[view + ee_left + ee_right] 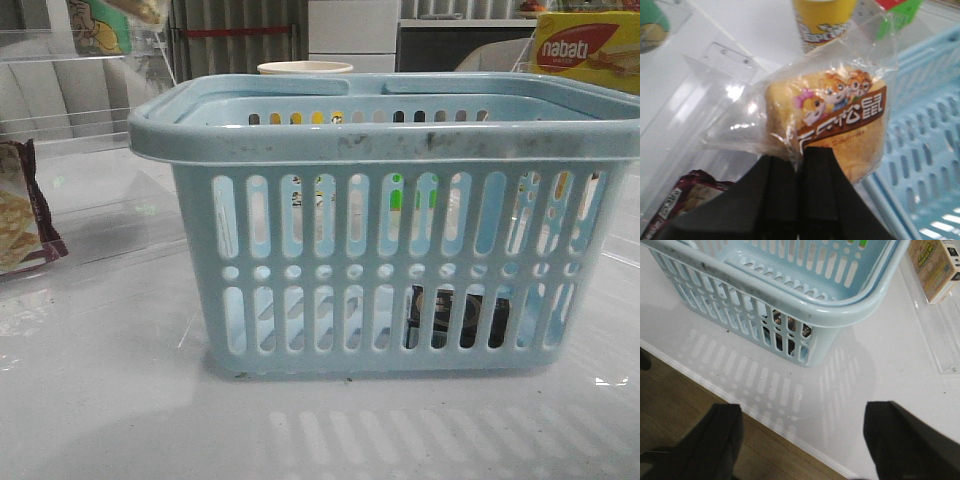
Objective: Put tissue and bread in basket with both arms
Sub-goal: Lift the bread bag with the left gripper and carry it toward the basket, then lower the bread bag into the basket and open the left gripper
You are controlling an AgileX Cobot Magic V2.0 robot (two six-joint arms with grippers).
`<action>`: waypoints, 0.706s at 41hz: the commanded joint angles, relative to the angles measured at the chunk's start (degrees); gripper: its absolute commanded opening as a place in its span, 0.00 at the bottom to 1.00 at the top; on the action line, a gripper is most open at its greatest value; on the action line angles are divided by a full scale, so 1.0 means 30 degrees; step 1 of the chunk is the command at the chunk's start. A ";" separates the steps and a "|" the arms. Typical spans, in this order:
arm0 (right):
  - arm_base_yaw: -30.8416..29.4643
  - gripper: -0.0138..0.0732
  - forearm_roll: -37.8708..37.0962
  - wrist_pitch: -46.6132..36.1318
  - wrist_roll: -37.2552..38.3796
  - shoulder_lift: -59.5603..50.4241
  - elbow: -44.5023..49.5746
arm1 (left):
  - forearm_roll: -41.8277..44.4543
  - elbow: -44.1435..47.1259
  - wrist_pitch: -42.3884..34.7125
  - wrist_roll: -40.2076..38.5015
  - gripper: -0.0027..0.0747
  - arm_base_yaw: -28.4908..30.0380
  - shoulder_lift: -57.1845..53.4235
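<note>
Bread (840,130), clamped in the left jaws beside the basket (380,145), should clear the rim before release; tissue (460,318) lies inside, and the right jaws gape empty.

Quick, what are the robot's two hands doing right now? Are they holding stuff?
Left gripper: shut on the bread, held beside the basket.
Right gripper: open, holding nothing, its fingers spread wide.
</note>
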 commanded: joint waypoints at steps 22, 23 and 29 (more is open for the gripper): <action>-0.0007 0.85 -0.0062 -0.1196 -0.0217 0.0091 -0.0491 | -0.0414 -0.0658 -0.1544 0.0046 0.15 -0.6216 0.2540; -0.0007 0.85 -0.0062 -0.1196 -0.0217 0.0091 -0.0491 | -0.0343 -0.0658 -0.1586 0.0046 0.15 -0.6216 0.2772; -0.0007 0.85 -0.0062 -0.1196 -0.0217 0.0091 -0.0491 | 0.0947 -0.0658 -0.1947 0.0046 0.15 -0.6182 0.4243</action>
